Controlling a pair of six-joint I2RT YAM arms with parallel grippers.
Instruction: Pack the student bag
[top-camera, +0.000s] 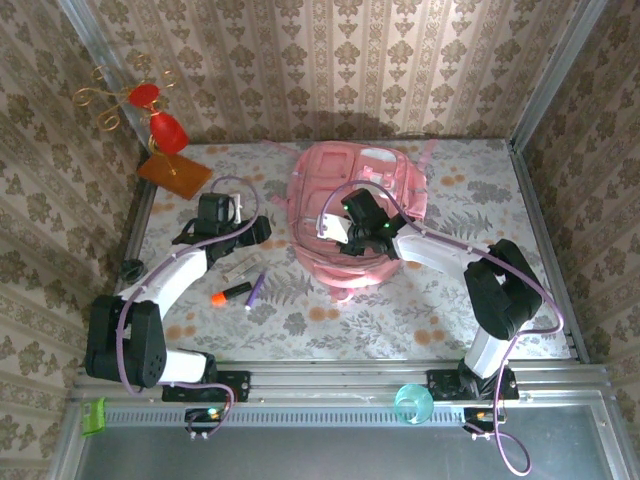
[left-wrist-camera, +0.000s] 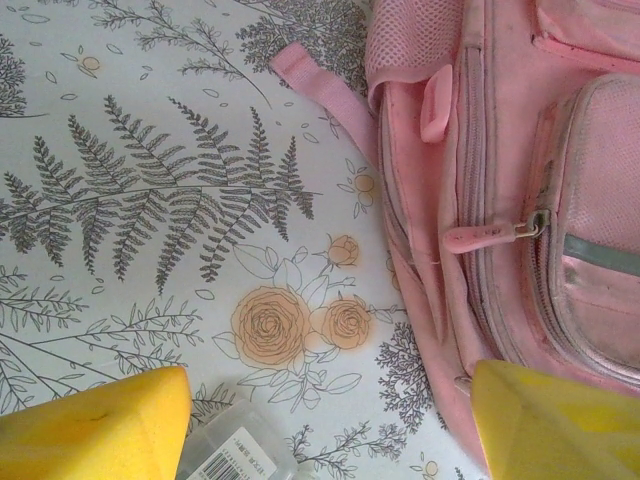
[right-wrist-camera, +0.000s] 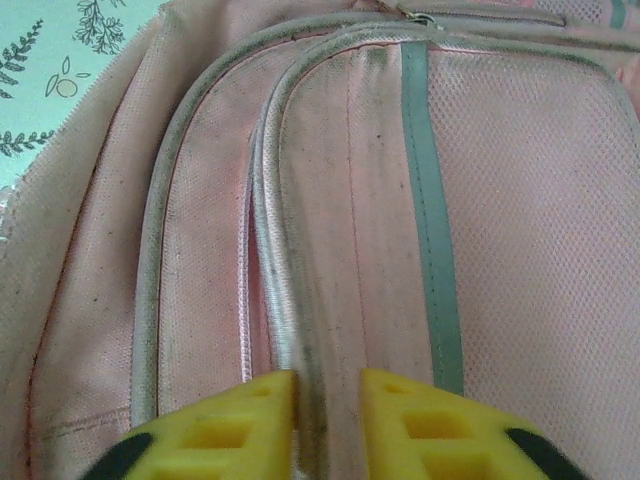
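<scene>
The main risk is at the right gripper (right-wrist-camera: 328, 425). Its fingers are drawn almost together on a raised seam of the bag (right-wrist-camera: 500, 200), with only piping and a fold of fabric between them. That is a thin, slippery hold. A pull from here may let the seam slide out, or it may drag the whole soft bag across the table (top-camera: 450, 300) without opening anything. No zip pull is in the grip; a small metal piece that may be one sits far off at 12 o'clock in the right wrist view.

The left gripper (left-wrist-camera: 330, 400) is spread wide and holds nothing. A clear case (left-wrist-camera: 240, 452) lies just under it at 6 o'clock, partly cut off by the frame. If the gripper comes straight down, a finger could land on the case edge and skid it away. The bag's strap (left-wrist-camera: 320, 85) at 12 o'clock could also snag a sweeping finger.

In the top view the bag lies at the far middle of the table. It is directly beneath the right gripper and at about 3 o'clock from the left one. In the left wrist view its side runs from 1 to 4 o'clock, near the right finger. A marker (top-camera: 230, 293) and pen (top-camera: 255, 290) lie loose on the table at 6 o'clock from the left gripper.
</scene>
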